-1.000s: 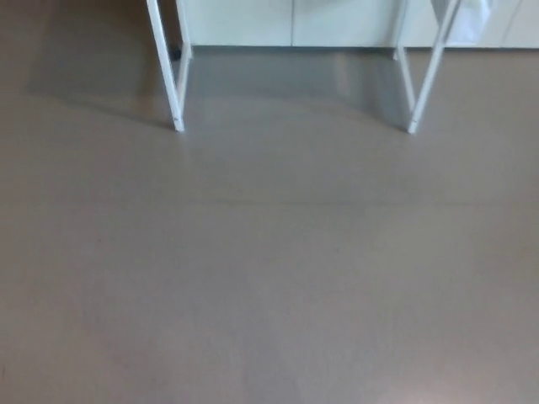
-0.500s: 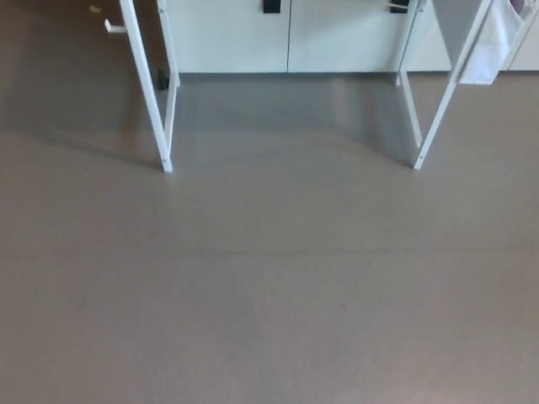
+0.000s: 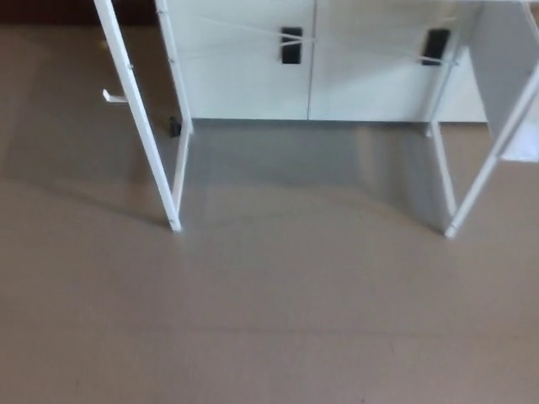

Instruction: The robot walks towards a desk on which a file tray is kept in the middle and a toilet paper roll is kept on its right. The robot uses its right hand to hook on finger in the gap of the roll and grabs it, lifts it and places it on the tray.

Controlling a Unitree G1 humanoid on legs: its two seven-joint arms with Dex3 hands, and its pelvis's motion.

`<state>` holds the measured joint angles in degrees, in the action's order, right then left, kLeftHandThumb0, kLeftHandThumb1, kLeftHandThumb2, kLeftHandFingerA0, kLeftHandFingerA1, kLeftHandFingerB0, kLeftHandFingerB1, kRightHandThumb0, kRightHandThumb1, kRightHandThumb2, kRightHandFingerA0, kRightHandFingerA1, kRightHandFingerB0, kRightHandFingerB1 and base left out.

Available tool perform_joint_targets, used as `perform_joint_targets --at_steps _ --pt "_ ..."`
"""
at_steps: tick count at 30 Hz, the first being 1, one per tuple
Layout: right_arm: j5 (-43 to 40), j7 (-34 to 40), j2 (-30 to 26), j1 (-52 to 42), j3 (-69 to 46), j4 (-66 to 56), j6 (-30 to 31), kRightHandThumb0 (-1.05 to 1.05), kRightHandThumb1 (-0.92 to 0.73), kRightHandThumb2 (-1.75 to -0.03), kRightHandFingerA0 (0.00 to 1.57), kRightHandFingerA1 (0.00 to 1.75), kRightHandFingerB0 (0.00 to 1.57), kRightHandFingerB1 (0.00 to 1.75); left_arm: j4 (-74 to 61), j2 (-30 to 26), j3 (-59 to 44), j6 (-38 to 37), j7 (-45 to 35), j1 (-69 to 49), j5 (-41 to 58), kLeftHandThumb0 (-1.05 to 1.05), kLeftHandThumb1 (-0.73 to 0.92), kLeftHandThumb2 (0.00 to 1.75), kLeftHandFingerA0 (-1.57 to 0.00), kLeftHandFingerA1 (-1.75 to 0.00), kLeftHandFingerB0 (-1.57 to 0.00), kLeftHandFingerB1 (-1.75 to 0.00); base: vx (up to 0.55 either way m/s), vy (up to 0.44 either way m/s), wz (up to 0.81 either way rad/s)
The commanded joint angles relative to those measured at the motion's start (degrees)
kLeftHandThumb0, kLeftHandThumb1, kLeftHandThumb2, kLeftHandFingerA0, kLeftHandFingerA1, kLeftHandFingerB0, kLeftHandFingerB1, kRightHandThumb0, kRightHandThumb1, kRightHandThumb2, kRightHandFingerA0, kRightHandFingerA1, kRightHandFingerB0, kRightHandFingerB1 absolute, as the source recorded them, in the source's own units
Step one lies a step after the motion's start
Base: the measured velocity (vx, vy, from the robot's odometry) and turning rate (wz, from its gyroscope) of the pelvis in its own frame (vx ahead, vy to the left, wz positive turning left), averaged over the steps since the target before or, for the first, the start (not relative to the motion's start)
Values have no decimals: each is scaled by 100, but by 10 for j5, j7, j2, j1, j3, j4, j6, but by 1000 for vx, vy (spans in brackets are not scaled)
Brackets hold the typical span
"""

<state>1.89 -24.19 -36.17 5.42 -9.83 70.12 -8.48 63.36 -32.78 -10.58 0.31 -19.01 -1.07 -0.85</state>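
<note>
Only white desk legs (image 3: 141, 118) on a grey floor (image 3: 269, 320) before a closed white cabinet (image 3: 244, 67); neither hand is in view.

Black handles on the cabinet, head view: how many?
2. One black handle sits just left of the door seam on the white cabinet; the other is further right. More may lie outside the frame.
</note>
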Motion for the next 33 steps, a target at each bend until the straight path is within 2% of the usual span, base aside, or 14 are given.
perform_joint_targets --at_steps 1,7,16,24,33 --pt "-3 1 -6 -6 -1 4 -7 -73 -46 -88 5 51 3 27 2 -7 -2 -12 -1 -6 5 -76 92 67 -1 -86 -1 -76 497 -161 10" --pt "-3 1 -6 -6 -1 4 -7 -73 -46 -88 5 51 3 27 1 -7 -2 -12 -1 -7 5 -76 92 67 -1 -86 -1 -76 474 -128 -12" --pt "-3 1 -7 -5 0 4 -7 -73 -46 -88 5 51 3 27 3 -6 -3 -13 0 -8 5 -76 92 67 -1 -86 -1 -76 421 253 -27" --pt "-2 0 -9 -3 1 4 -6 -73 -46 -88 5 51 3 27 4 -4 -3 -14 0 -8 6 -76 92 67 -1 -86 -1 -76 171 25 3" --pt "-2 0 -10 -3 3 4 -6 -73 -46 -88 5 51 3 27 5 -2 -4 -15 1 -11 6 -76 92 67 -1 -86 -1 -76 165 -157 2"
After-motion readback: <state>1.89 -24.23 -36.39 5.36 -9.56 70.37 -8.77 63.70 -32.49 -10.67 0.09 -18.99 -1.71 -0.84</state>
